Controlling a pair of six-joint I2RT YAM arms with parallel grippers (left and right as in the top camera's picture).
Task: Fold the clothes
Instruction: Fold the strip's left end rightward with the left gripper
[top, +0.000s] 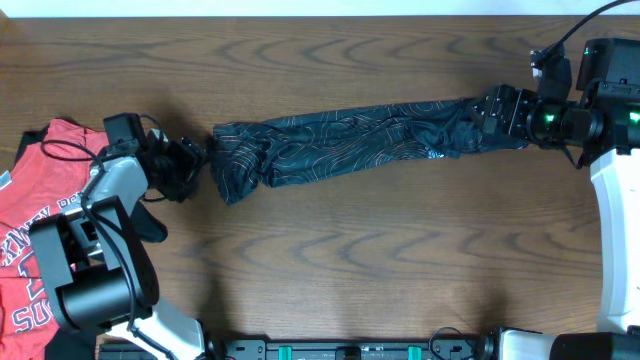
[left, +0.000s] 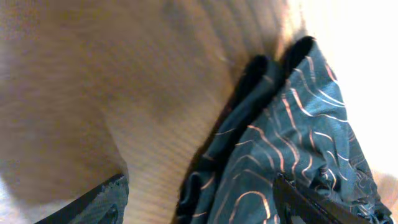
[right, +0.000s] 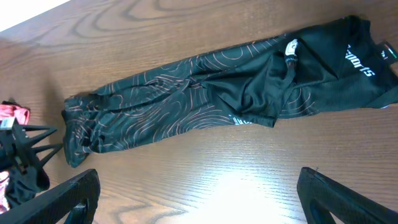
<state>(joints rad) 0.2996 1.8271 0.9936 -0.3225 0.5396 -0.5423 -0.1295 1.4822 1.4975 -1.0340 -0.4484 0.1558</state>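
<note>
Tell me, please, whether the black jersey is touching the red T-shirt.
Apart. The overhead view shows the black jersey ending short of the red T-shirt at the table edge, with bare wood between them.

Saw thin, creased cloth with faint sheen in the black jersey (top: 350, 140). Saw smooth, grained wood, slightly glossy, in the desk (top: 330, 260).

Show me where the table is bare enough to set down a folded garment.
The widest free patch is the wooden table between the long black jersey with thin orange contour lines and the near edge. A narrower bare strip runs above the jersey to the far edge. The left end is crowded: the red white-lettered T-shirt and left gripper fill it.
</note>
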